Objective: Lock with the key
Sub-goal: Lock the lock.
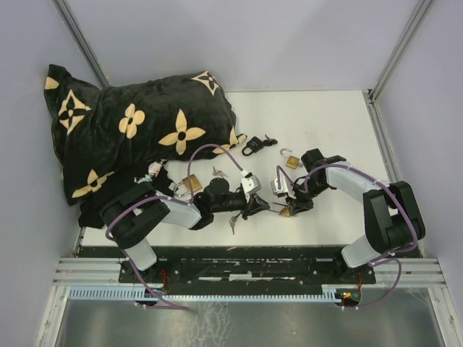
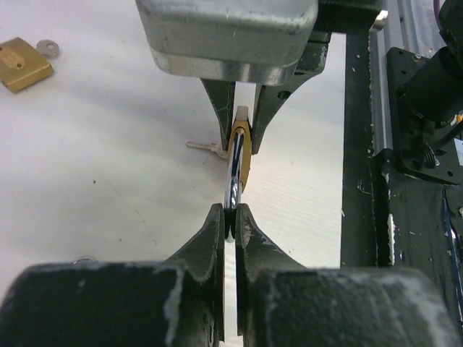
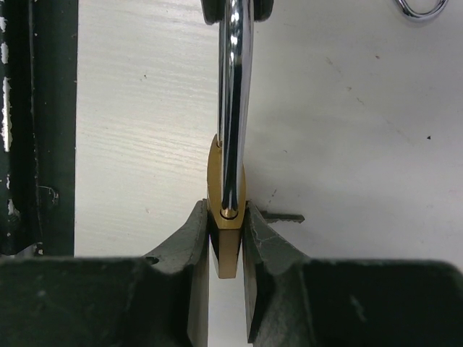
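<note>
A brass padlock [image 1: 285, 211] is held between both grippers just above the table. My left gripper [image 2: 233, 213] is shut on its chrome shackle [image 2: 232, 189]. My right gripper [image 3: 228, 215] is shut on its brass body [image 3: 226, 249]. In the right wrist view the shackle [image 3: 231, 108] runs up to the left gripper's tips. A small silver key [image 2: 202, 147] lies flat on the table beside the lock, and it also shows in the right wrist view [image 3: 283, 216]. Neither gripper holds a key. In the top view the left gripper [image 1: 255, 206] and right gripper [image 1: 295, 202] face each other.
A black pillow with tan flowers [image 1: 137, 130] covers the back left. A black padlock [image 1: 252, 147], an open brass padlock [image 1: 291, 160] and another brass padlock [image 1: 189, 185] lie on the white table [image 1: 333, 123]. Loose keys [image 1: 233, 224] lie near the front edge.
</note>
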`<action>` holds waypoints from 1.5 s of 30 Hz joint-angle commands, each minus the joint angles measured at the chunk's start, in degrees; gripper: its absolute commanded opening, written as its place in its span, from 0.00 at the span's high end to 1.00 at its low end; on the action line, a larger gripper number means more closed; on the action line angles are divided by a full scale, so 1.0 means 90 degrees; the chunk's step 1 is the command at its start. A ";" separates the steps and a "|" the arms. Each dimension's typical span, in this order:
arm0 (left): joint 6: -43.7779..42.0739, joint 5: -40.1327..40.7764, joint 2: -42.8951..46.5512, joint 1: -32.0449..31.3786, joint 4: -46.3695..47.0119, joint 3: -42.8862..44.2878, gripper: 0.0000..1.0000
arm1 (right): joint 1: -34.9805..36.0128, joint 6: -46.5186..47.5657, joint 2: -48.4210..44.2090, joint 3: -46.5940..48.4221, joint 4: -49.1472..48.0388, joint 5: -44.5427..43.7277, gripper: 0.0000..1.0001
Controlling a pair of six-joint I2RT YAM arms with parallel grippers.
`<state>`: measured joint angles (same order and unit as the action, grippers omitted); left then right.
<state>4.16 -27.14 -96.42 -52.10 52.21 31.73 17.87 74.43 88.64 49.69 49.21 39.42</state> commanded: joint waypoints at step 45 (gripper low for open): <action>-0.0157 -0.0654 -0.2718 -0.1113 -0.1208 0.0186 0.97 | 0.0201 -0.0571 0.0042 -0.0047 -0.0664 -0.0316 0.98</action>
<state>5.26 -26.41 -112.01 -55.46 75.88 36.05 17.85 69.63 87.15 49.80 51.27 31.59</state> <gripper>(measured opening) 0.067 0.245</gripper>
